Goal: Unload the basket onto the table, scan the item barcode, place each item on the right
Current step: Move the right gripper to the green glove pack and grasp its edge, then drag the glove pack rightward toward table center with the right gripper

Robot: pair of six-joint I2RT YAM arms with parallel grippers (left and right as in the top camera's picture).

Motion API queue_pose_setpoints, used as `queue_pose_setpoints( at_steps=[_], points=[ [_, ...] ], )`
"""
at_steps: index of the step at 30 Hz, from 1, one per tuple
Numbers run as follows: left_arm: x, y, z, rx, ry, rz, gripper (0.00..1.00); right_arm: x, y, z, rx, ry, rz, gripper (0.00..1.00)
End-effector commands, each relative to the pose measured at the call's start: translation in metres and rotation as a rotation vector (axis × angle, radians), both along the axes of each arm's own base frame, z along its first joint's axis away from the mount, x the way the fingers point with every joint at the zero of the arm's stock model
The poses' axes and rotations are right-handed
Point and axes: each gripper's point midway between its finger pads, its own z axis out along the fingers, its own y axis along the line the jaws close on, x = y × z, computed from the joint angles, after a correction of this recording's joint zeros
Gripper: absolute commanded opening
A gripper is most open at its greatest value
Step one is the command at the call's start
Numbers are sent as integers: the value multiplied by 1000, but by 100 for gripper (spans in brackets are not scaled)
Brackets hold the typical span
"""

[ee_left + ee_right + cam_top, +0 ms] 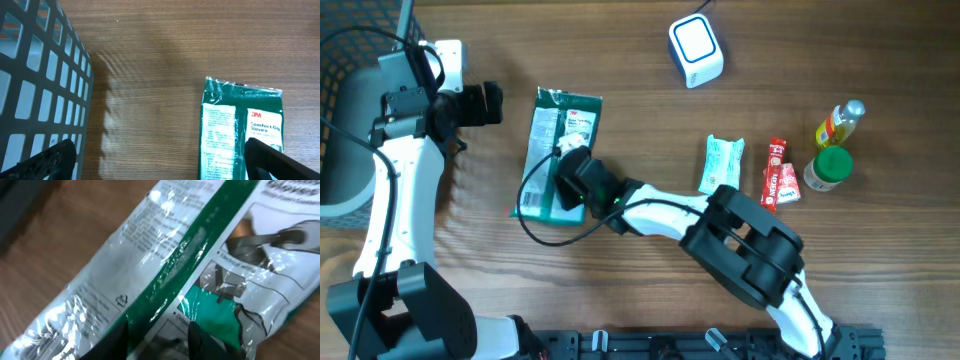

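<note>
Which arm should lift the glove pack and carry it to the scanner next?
Right. The right claw is down over the lower half of the glove pack, and the scanner sits farther to the right. The left claw hangs open beside the pack's top corner, touching nothing.

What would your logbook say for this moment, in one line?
left tool: open, empty | right tool: at gloves pack, grip unclear | scanner: untouched

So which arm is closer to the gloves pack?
Right. The right end effector is over the pack; the left end effector is beside its top corner, not touching.
</note>
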Motion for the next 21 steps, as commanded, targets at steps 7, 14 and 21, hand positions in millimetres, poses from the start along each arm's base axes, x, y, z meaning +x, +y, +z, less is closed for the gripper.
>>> queue_pose_setpoints(
  at_steps=[7,14,21],
  points=[
    [2,0,12,6,-30,-14,100,-2,-94,13,-234,167,-282,38],
    [2,0,11,6,-29,-14,100,8,-152,79,-229,194,-357,42],
    [2,0,11,6,-29,-14,100,-22,-158,61,-294,324,-52,74]
  ],
)
